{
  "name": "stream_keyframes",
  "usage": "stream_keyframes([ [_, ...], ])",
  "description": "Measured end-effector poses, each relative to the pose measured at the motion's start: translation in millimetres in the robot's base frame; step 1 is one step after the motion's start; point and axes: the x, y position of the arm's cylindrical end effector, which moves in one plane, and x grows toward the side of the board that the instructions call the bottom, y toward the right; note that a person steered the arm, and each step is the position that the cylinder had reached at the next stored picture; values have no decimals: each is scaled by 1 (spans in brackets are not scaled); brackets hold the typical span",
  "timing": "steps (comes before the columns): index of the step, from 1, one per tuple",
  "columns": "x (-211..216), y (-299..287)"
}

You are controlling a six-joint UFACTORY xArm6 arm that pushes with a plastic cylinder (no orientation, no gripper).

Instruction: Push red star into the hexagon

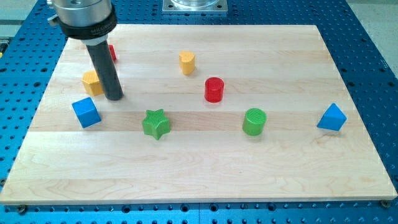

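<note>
A red block (112, 52), mostly hidden behind the rod so its shape does not show, lies near the view's top left. A yellow heart-shaped block (187, 62) stands to its right, well apart. My tip (114, 98) rests on the board below the red block, just right of a second yellow block (91, 82) that the rod partly covers. The tip is above and to the right of a blue cube (86, 112).
A green star (155, 124) lies at lower centre, a red cylinder (214, 89) in the middle, a green cylinder (254, 121) to its lower right, and a blue block (331, 117) at the far right. The wooden board (205, 180) sits on a blue perforated table.
</note>
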Motion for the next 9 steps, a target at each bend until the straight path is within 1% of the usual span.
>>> stream_keyframes([
  [1,-2,-46],
  [2,-14,-28],
  [3,-60,15],
  [4,-111,12],
  [5,-121,-12],
  [6,-87,-79],
  [7,-120,-84],
  [8,-123,-141],
  [9,-75,-117],
])
